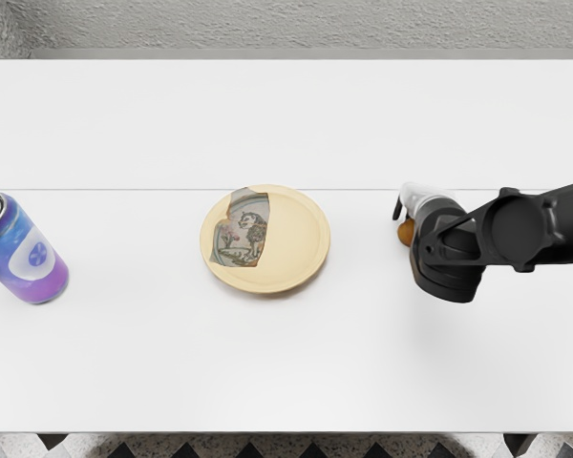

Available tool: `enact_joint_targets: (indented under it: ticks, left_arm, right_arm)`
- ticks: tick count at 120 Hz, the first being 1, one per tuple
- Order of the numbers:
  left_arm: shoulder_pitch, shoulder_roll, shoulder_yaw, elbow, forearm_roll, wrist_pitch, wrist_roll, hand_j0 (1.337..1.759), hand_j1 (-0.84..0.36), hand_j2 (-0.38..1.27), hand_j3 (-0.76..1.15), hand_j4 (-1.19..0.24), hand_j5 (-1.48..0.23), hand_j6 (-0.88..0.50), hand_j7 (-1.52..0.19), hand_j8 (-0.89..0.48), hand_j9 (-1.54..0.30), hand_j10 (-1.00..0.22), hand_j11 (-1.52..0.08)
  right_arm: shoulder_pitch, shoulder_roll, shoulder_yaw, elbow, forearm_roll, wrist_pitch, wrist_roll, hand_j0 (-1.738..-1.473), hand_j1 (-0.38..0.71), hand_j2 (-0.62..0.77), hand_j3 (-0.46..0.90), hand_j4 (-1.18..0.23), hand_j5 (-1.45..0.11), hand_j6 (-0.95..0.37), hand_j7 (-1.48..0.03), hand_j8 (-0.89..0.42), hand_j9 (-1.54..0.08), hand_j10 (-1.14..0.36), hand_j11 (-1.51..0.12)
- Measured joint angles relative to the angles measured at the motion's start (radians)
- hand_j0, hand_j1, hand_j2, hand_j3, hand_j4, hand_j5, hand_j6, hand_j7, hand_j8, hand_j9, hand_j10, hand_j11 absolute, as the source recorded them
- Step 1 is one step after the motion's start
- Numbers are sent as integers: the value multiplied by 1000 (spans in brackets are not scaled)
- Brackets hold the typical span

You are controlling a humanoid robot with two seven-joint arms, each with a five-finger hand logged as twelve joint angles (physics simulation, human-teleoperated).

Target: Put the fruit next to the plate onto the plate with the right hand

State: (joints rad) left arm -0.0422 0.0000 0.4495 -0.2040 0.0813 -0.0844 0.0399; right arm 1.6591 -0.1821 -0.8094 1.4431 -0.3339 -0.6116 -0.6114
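A cream-yellow plate (291,250) with a picture panel on its left half lies on the white table, near the middle. To its right, my right hand (413,221) hangs over a small orange-brown fruit (404,231), of which only a sliver shows at the hand's left edge. The black forearm comes in from the right edge and hides most of the hand and the fruit. Whether the fingers have closed on the fruit is hidden. The left arm is out of view.
A blue and purple drinks can (17,252) stands tilted at the table's left edge. The table's front edge (286,432) runs along the bottom, with a checkered floor below it. A grey wall lies beyond the far edge.
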Motion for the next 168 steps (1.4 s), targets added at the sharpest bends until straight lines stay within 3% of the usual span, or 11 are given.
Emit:
enact_joint_targets:
  ticks: [94, 168]
  left_arm:
    - [-1, 0, 0, 0, 0, 0, 0, 1658, 349, 0, 0, 0, 0, 0, 0, 0, 0, 0, 0]
    - [1, 0, 0, 0, 0, 0, 0, 1658, 349, 0, 0, 0, 0, 0, 0, 0, 0, 0, 0]
  right_arm:
    - [2, 7, -1, 3, -2, 1, 0, -1657, 296, 232, 0, -638, -807, -544, -818, -539, -814, -634, -813]
    - [175, -34, 13, 152, 42, 1, 0, -1658, 303, 301, 0, -643, -838, -563, -837, -548, -833, -645, -832]
